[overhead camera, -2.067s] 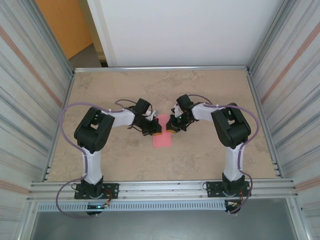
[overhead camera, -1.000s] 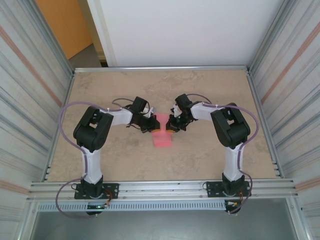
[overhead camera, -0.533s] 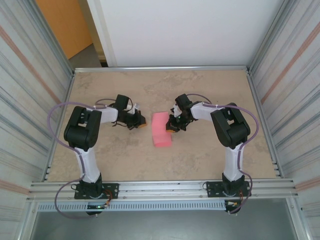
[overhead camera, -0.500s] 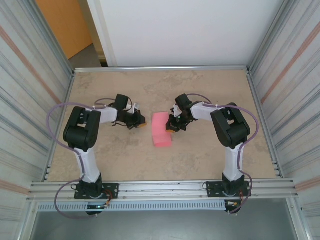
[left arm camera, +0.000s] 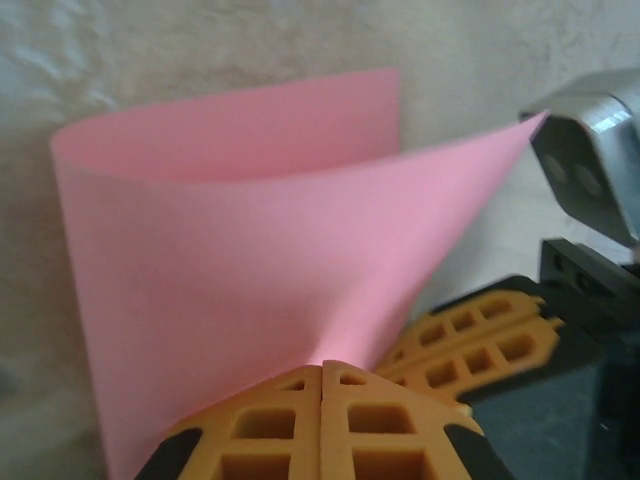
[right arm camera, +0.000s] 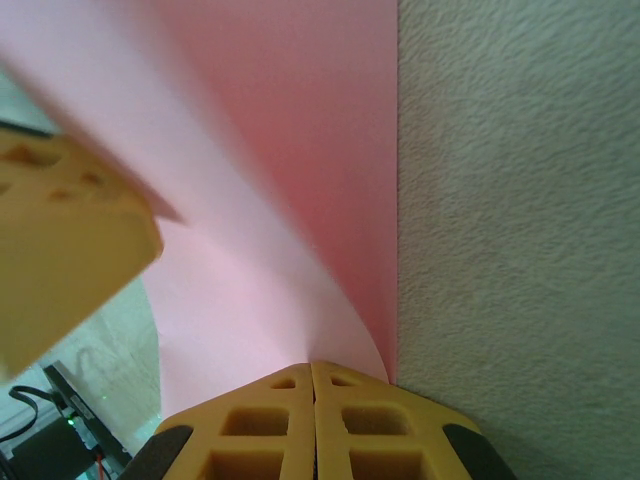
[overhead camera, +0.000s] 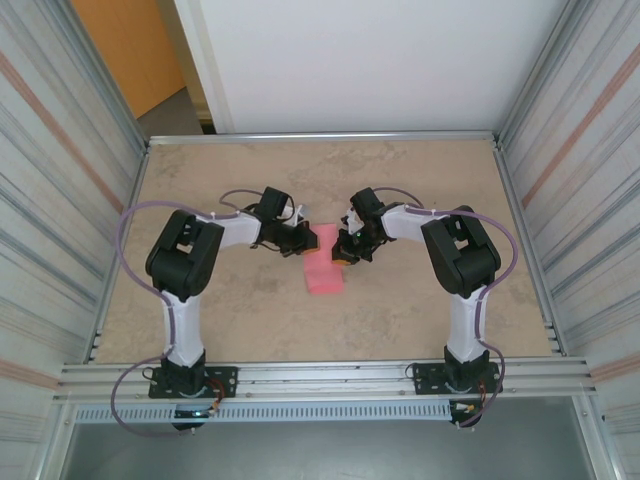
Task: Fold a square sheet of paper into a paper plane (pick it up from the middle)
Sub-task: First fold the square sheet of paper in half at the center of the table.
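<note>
The square sheet of paper (overhead camera: 325, 278) is pink and lies mid-table between the two arms, curled over on itself rather than shaped as a paper plane. My left gripper (overhead camera: 303, 241) is at its upper left edge, shut but not holding it. In the left wrist view the sheet (left arm camera: 250, 250) bows up beyond the closed jaws (left arm camera: 322, 365). My right gripper (overhead camera: 345, 252) is shut on the opposite edge. In the right wrist view the sheet (right arm camera: 300, 150) curves away from the closed jaws (right arm camera: 313, 365). The two grippers almost touch, and one left finger (right arm camera: 60, 250) shows beside the sheet.
The beige table (overhead camera: 420, 320) is ringed by a metal frame, with corrugated walls on the left and right. The right gripper's orange fingers (left arm camera: 470, 340) sit close beside the left gripper.
Half a second ago the left gripper was away to the left and the sheet lay more open. The left gripper is now back at the sheet, which is curled. The right arm has held still.
</note>
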Robot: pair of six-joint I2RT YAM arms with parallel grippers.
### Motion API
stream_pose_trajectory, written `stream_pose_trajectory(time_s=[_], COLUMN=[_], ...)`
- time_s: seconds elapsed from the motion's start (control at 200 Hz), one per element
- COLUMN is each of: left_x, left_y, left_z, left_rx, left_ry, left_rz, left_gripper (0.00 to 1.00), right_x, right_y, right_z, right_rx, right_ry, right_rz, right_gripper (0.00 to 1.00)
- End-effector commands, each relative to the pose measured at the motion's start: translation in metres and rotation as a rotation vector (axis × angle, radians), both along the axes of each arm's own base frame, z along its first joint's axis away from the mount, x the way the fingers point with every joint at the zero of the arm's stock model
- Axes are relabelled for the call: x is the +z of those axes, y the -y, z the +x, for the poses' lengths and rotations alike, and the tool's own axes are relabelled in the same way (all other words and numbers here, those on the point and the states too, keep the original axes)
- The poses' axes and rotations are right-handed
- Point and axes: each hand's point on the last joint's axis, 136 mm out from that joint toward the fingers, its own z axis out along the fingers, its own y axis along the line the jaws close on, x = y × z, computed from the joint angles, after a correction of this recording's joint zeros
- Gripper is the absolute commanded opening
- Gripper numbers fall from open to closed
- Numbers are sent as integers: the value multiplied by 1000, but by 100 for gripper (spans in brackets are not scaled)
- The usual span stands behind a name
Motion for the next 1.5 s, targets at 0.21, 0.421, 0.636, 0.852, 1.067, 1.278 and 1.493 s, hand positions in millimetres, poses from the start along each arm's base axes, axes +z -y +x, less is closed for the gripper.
stream_pose_trajectory(time_s=[0.21,0.421,0.636,0.852,1.067,1.278,1.493], left_x=[-28,-6,46,18,-16,-29,3], left_y=[-62,-80,-34,-7,-26,-63,-77], left_z=[35,60,46,36,53,74,69], left_rx=[125,177,96,60,110,166,151], left_ry=[-31,12,129,64,24,-2,27], left_rz=[115,99,-11,11,89,143,139], left_gripper=[4,4,5,5,4,4,4], right_x=[-96,-98,-98,-99,-101,-100,-100], right_y=[94,94,93,94,96,98,100], right_z=[-67,-67,-67,-69,-70,-70,-72], right_rx=[-2,-5,-4,1,3,-3,-6], right_ry=[-211,-214,-213,-218,-217,-217,-216], right_rz=[-476,-478,-477,-479,-483,-489,-490], right_gripper=[8,8,8,8,7,7,7])
